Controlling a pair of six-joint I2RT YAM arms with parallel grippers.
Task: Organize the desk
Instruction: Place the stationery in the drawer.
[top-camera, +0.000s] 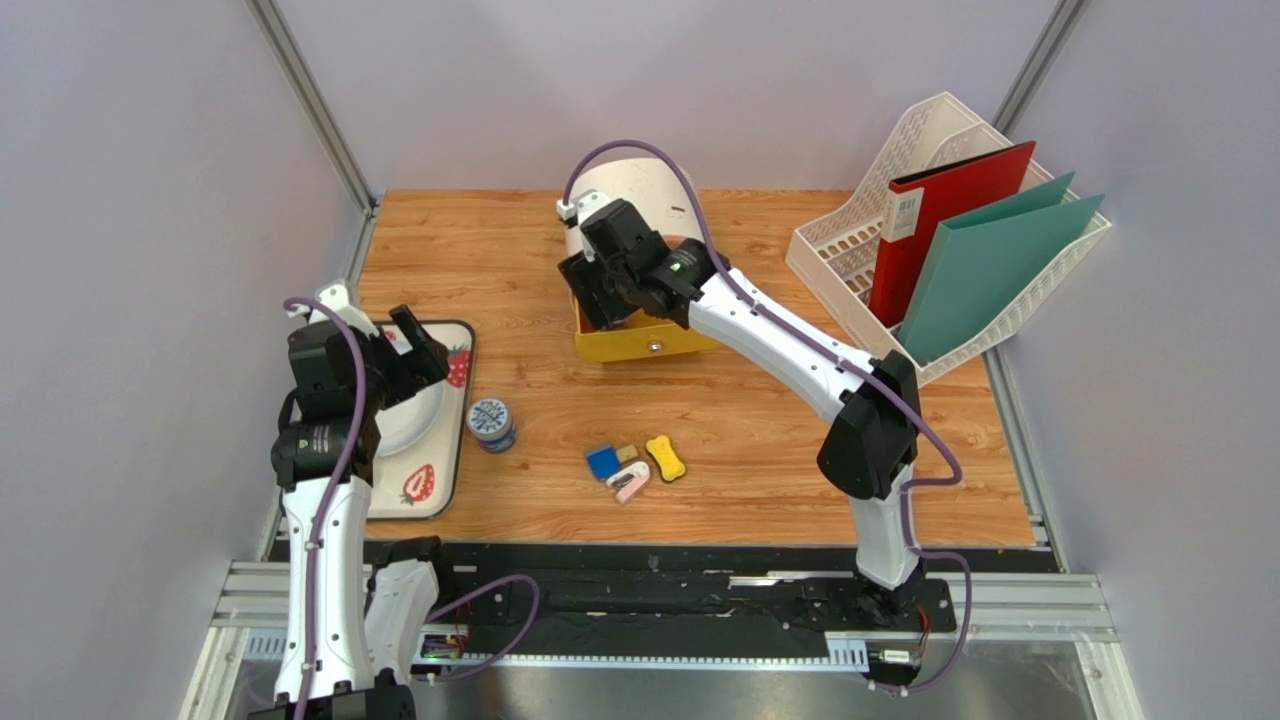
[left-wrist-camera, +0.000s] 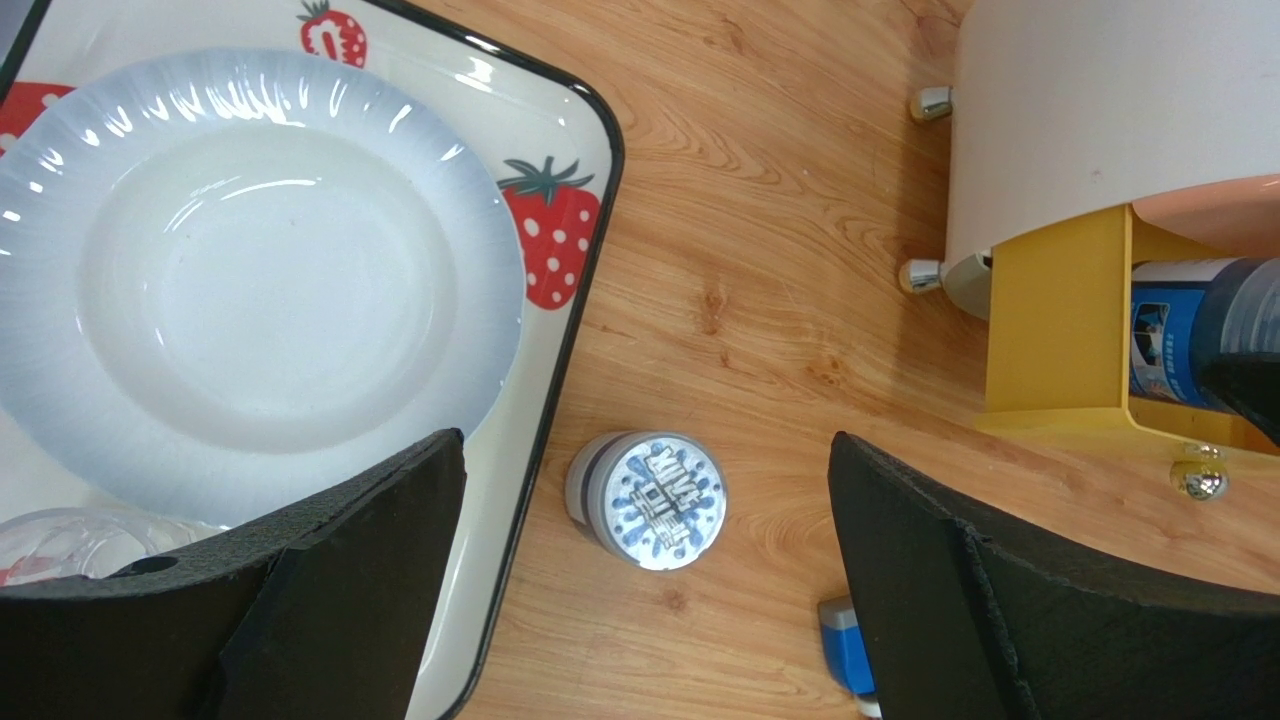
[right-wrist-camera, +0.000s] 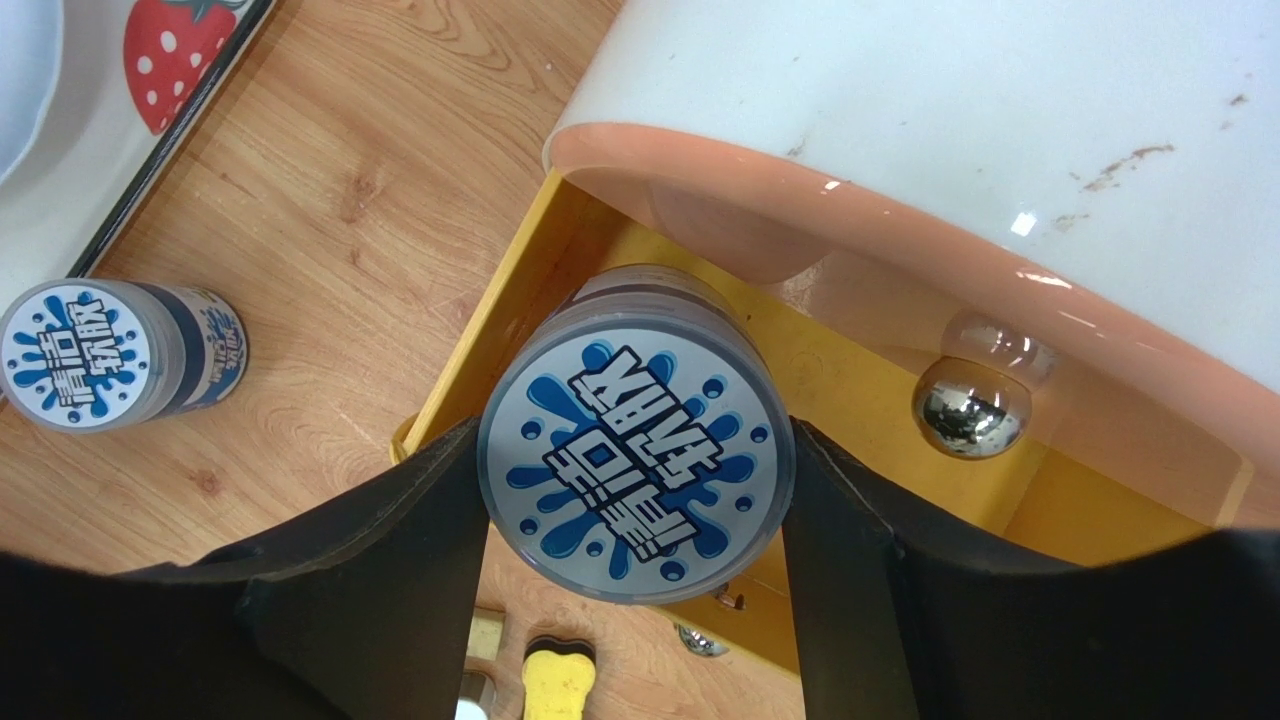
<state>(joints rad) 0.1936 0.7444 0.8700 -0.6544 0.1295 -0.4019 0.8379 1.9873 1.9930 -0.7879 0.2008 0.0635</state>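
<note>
The right claw (right-wrist-camera: 639, 495) is clamped across the middle of a round canister (right-wrist-camera: 634, 450), probably light, rigid and slick-sided. The yellow drawer (right-wrist-camera: 504, 300) directly beneath leaves little room. The left claw (left-wrist-camera: 639, 450) gapes wide and holds nothing. Below it a second canister (left-wrist-camera: 649, 500) stands on the smooth wooden desk (top-camera: 751, 420), just beside the tray (left-wrist-camera: 579, 135).

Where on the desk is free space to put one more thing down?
The desk is bare at the back left, behind the tray, left of the yellow drawer, and at the front right before the file rack. Crowded: around the loose can and erasers.
</note>
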